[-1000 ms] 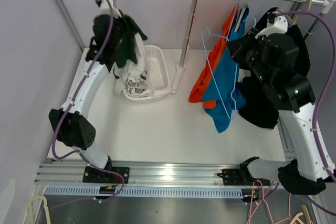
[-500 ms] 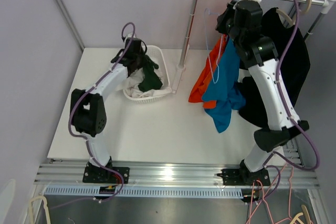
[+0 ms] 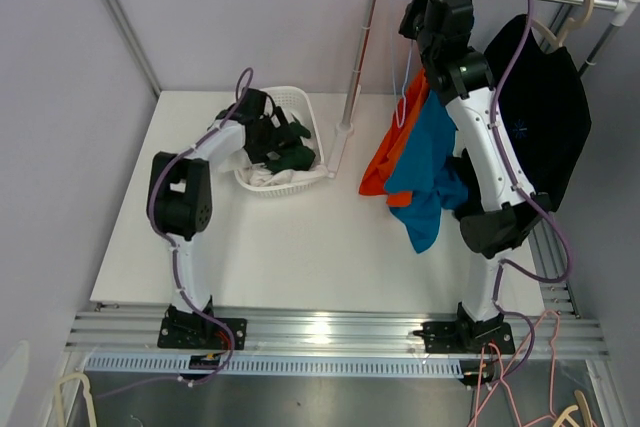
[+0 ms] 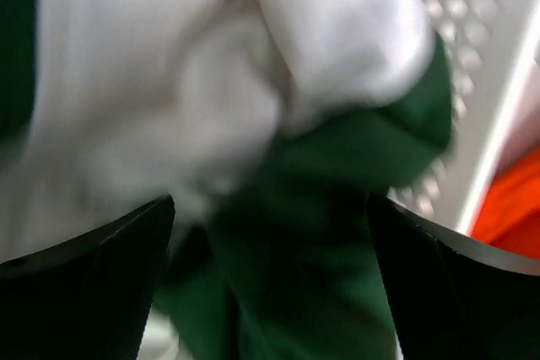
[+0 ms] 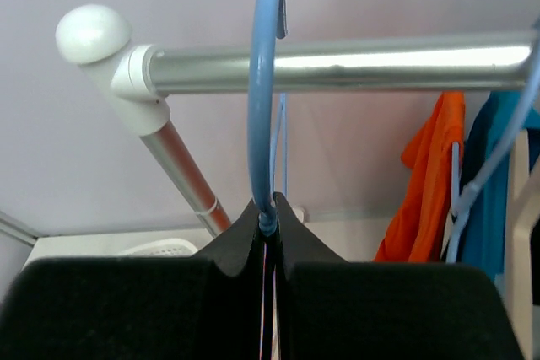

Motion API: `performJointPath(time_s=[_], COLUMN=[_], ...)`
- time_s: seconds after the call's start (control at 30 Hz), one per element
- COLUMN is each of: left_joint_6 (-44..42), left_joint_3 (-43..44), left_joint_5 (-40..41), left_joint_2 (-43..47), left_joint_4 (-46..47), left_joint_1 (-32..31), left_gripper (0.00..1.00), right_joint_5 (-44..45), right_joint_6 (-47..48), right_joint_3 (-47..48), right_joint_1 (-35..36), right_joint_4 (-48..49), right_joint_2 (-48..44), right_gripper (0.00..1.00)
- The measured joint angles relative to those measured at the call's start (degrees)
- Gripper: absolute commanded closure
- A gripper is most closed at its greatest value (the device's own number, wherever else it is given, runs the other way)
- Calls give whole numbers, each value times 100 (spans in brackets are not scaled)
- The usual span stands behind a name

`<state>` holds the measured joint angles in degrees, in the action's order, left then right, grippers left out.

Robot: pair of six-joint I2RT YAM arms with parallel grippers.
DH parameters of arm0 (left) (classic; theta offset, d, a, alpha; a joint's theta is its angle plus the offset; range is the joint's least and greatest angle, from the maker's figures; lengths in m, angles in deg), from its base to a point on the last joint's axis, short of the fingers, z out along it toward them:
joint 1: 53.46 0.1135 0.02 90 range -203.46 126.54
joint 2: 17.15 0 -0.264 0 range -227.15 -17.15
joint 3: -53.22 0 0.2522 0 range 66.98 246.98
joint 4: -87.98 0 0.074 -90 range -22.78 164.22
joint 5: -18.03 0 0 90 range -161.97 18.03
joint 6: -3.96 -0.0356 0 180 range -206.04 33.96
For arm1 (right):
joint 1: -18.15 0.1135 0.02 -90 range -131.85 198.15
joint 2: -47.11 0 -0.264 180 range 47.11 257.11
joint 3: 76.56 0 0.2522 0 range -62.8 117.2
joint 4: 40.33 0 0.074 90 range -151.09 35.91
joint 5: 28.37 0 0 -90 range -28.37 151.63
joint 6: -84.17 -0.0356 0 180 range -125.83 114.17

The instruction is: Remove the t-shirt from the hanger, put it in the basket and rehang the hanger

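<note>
Right pincer (image 5: 268, 212) is clamped tight on the blue hanger (image 5: 263, 82), whose hook rises across the clothes rail (image 5: 380, 69). Left pincer (image 4: 268, 242) is spread wide over the green t-shirt (image 4: 337, 183), which lies off the hanger against a white garment (image 4: 169, 82) in the basket (image 3: 303, 107) beside the rail's post.

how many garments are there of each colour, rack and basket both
orange shirt: 1
blue shirt: 1
black shirt: 1
green shirt: 1
white shirt: 1
total: 5
</note>
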<state>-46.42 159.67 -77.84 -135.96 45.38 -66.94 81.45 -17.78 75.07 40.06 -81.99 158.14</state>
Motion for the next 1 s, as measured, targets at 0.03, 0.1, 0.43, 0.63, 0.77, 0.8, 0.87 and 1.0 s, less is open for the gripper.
performJointPath(time_s=[0.03,0.1,0.43,0.63,0.77,0.8,0.87,1.0], left_joint_6=[-2,-4,-20,-33,-76,-90,-111,-129], left_joint_3=[-149,-439,-986,-1368,-1513,-1513,-1513,-1513], left_joint_5=[63,240,1139,1399,1491,1504,1539,1615], left_joint_2=[203,793,4113,4325,4186,4172,4172,4177], left_joint_4=[17,-146,-225,-247,-411,-439,-444,-437], left_joint_1=[-37,-179,-1685,-1843,-1843,-1843,-1843,-1843], left_gripper=[1,0,0,0,1,1,1,1], right_joint_5=[7,4,-125,-225,-271,-282,-354,-483], right_joint_6=[63,146,216,184,125,125,72,31], right_joint_3=[74,264,739,741,557,354,-50,-448], right_joint_1=[-9,-31,-190,-229,-216,-197,-177,-105], right_joint_4=[131,275,807,1025,1150,1252,1342,1224], right_joint_2=[111,317,1189,1434,1364,1266,1045,769], right_gripper=[100,100,100,100,92,71,54,37])
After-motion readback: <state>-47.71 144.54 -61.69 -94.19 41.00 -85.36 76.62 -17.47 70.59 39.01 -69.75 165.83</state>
